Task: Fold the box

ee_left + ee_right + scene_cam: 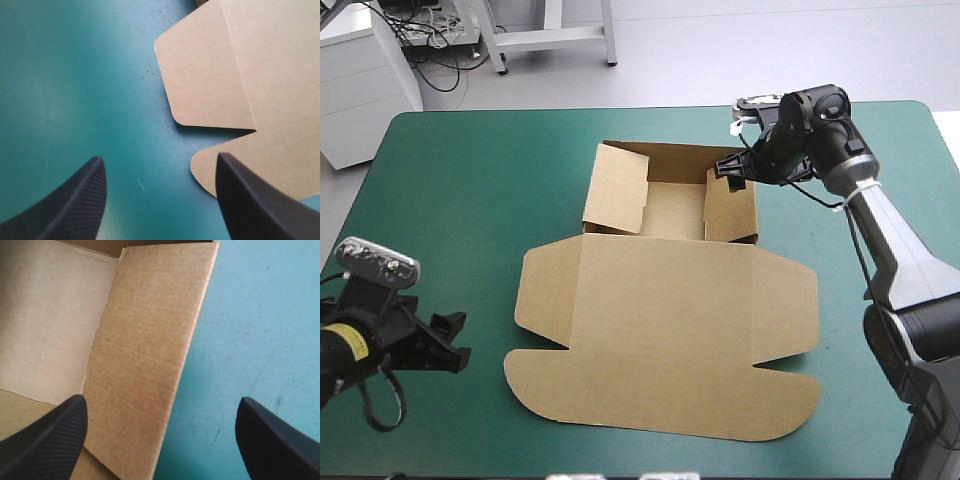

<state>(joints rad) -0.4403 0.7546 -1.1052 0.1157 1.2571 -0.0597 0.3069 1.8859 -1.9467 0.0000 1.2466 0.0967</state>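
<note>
The brown box [665,320] lies mid-table with its lid flat toward the front. The tray [672,205] at the back has raised walls, and its left wall [617,188] leans inward. My right gripper [730,172] hovers open at the tray's right wall [728,212]. In the right wrist view that wall [145,365] runs between the open gripper [161,401]'s fingers, untouched. My left gripper [458,340] stands open over the cover, left of the lid's rounded flaps. In the left wrist view the gripper [159,159] has a side flap [210,75] ahead of it.
Bare teal-green cover [450,190] surrounds the box on the left and far side. The table's far edge [620,110] runs a short way behind the tray. The right edge [948,160] lies beyond the right arm.
</note>
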